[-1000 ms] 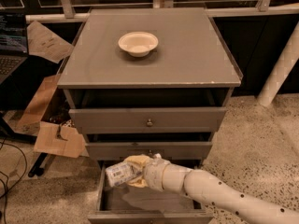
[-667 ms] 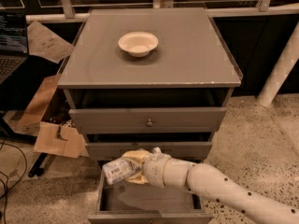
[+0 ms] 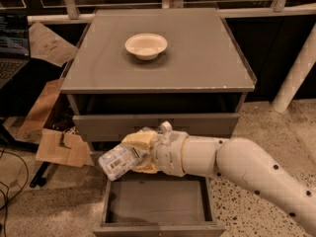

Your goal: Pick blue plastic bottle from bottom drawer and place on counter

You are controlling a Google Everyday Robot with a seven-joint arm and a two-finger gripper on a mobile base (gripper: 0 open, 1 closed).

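Bottle [image 3: 118, 160] tilted, clamped in gripper [image 3: 139, 153], sticking out toward 9 o'clock. Both hang above open drawer [image 3: 158, 201], clear of its floor, at 6 o'clock from counter [image 3: 197, 63]. Pick done; raise and set-down left. Bowl [image 3: 146, 46] mid-counter.

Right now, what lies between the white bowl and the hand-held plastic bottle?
In the camera view: bare grey counter top, then a grey drawer front. The hand holds the clear plastic bottle above the open bottom drawer.
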